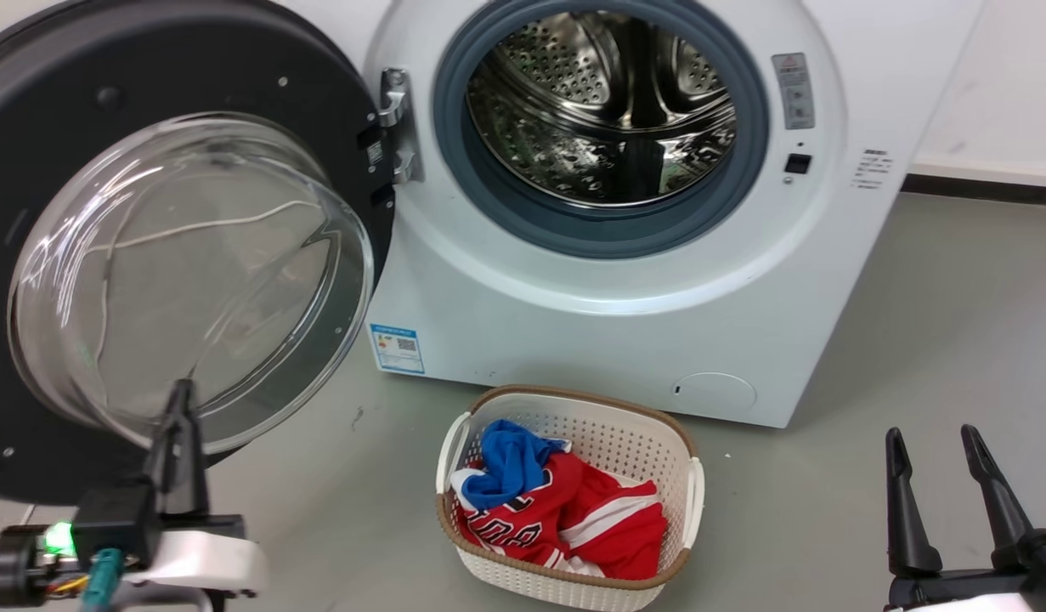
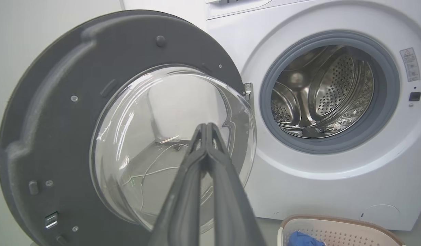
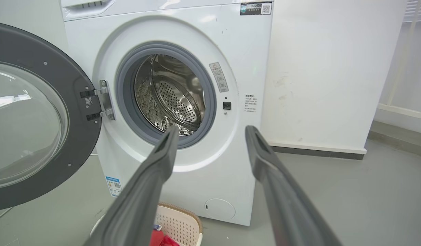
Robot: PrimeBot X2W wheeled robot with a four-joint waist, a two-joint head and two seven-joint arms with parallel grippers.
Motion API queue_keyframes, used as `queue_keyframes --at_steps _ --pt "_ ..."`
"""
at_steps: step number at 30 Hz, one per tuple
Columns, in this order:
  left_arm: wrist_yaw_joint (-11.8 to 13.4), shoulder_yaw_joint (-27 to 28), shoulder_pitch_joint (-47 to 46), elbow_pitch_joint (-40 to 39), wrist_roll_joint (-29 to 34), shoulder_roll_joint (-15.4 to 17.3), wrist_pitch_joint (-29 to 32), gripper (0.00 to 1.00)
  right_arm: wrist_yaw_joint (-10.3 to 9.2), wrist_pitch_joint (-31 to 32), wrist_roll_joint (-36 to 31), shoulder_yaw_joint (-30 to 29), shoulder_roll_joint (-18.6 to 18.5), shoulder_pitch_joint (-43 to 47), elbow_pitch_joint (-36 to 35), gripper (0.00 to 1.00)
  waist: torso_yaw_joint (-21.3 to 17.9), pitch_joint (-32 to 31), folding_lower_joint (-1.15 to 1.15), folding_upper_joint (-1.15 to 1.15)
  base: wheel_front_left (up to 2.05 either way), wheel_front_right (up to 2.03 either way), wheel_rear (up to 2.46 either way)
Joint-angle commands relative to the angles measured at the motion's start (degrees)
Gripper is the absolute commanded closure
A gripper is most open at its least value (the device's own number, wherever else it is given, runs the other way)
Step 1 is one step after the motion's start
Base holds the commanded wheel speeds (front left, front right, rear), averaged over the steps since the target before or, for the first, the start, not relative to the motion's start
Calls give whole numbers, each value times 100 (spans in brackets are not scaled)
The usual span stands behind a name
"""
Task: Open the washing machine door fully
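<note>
The white washing machine (image 1: pixel 624 289) (image 2: pixel 316 184) (image 3: pixel 196 30) stands with its steel drum (image 1: pixel 607 102) exposed inside a grey gasket. Its round black door (image 1: pixel 55 85) (image 2: pixel 53 112) (image 3: pixel 70 82) hangs swung out to the left on the hinge (image 1: pixel 397 127), inner side and clear glass bowl (image 1: pixel 191 272) facing me. My left gripper (image 1: pixel 181 393) (image 2: pixel 206 125) is shut with nothing in it, its tip in front of the bowl's lower edge; touching or apart I cannot tell. My right gripper (image 1: pixel 930 435) (image 3: pixel 212 131) is open at the lower right, away from the machine.
A white laundry basket (image 1: pixel 688 459) (image 2: pixel 347 223) (image 3: pixel 183 218) with red and blue clothes (image 1: pixel 565 510) stands on the grey floor in front of the machine. A white wall (image 3: pixel 326 68) with a dark skirting runs to the right.
</note>
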Motion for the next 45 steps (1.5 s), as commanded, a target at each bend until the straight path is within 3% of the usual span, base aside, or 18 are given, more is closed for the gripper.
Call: queue_keyframes --at_steps 1,21,22,24,38,45 --pt "-16 -17 64 -34 -16 -22 -15 100 -2 -10 -14 -1 9 28 -36 0 -62 -38 1 0 0 0 0" --pt "139 -1179 563 183 -299 -270 -15 97 -2 -10 -8 96 9 291 -130 0 -823 -71 1 0 0 0 0" --pt "157 -1210 570 204 -316 -277 -15 73 -2 -10 6 98 9 308 -116 0 -839 -67 1 0 0 0 0" --pt "208 -1243 562 230 -343 -285 -15 0 -2 -10 25 88 9 325 -90 0 -866 -58 1 0 0 0 0" --pt "493 -1457 607 280 -348 -310 -15 0 -2 -10 122 119 9 344 23 0 -959 -21 1 0 0 0 0" --pt "509 -1477 589 336 -389 -314 -15 0 -2 -10 145 136 9 322 60 0 -949 -37 1 0 0 0 0"
